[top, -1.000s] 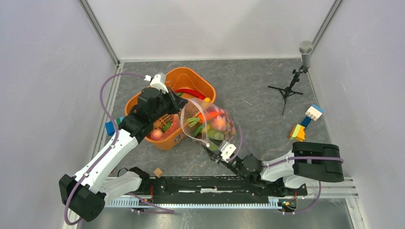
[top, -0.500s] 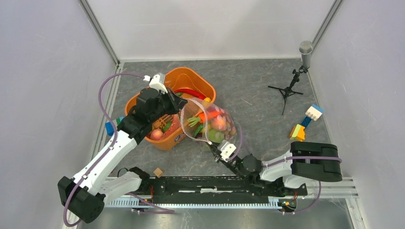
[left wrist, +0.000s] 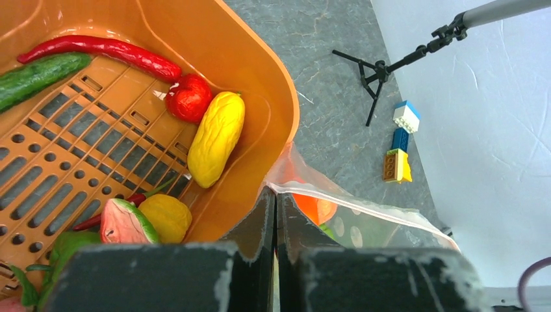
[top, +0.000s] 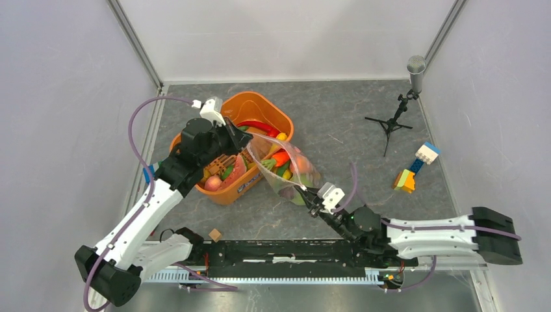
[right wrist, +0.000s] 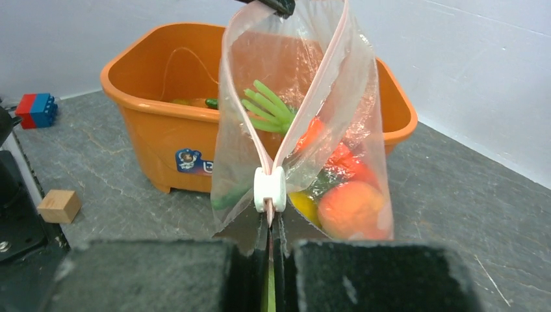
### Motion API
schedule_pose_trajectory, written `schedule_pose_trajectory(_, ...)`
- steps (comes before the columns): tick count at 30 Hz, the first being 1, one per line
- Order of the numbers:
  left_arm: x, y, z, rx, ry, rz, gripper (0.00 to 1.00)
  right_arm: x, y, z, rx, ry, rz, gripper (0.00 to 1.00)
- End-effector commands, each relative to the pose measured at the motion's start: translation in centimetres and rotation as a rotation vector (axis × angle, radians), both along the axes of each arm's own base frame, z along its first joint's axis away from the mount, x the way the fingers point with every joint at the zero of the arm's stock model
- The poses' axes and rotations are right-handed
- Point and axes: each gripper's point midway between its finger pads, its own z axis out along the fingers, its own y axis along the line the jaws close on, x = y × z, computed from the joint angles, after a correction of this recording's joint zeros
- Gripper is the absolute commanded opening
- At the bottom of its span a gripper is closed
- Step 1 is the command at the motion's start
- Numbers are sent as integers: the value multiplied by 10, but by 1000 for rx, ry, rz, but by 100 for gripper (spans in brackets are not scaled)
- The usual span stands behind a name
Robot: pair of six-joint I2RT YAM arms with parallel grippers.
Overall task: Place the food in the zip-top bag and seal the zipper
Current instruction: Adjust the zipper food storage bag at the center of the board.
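Left gripper [left wrist: 275, 203] is clamped tight, no gap between the fingers, pinching one end of the mouth of the zip-top bag [top: 289, 170] right at the rim of the orange tub [top: 261, 103]. Right gripper [right wrist: 269, 220] is also fully closed, nipping the white slider [right wrist: 269, 188] at the opposite, near end of the bag. The bag is stretched between the two grippers, raised at the left gripper's end, with its belly beside the tub's right wall.

The zipper [right wrist: 258, 153] is not sealed. From the slider the two pink strips split and spread apart upward, so the mouth gapes.

Food in the bag:
- orange carrot with a green leafy top
- round peach-coloured fruit [right wrist: 351, 209]
- bits of red, yellow and green lower down, too crowded to tell apart

Food in the tub, on its slotted floor:
- red chilli [left wrist: 104, 49]
- cucumber [left wrist: 39, 73]
- round red piece [left wrist: 189, 97]
- bumpy yellow fruit [left wrist: 216, 138]
- small yellow piece [left wrist: 166, 218]
- pink-and-green slice [left wrist: 122, 222]

Off to the right on the grey table [top: 351, 120] are a microphone on a small tripod [top: 404, 97] and some coloured building blocks [top: 416, 166]. A wooden cube [top: 215, 234] sits near the arm bases. A blue block [top: 148, 175] lies left of the tub, partly hidden by the left arm.
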Motion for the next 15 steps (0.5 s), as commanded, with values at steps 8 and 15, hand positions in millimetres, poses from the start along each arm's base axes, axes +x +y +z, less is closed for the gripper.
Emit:
schedule_pose_trajectory(8,-15,-13,54,64,-151,-192,65,-24,-28,38,-130,22,124,0)
schedule_pose_trajectory(15,-40,-18,95,107,-312,-350,98,-41,-32,53,-275,-2,234,0)
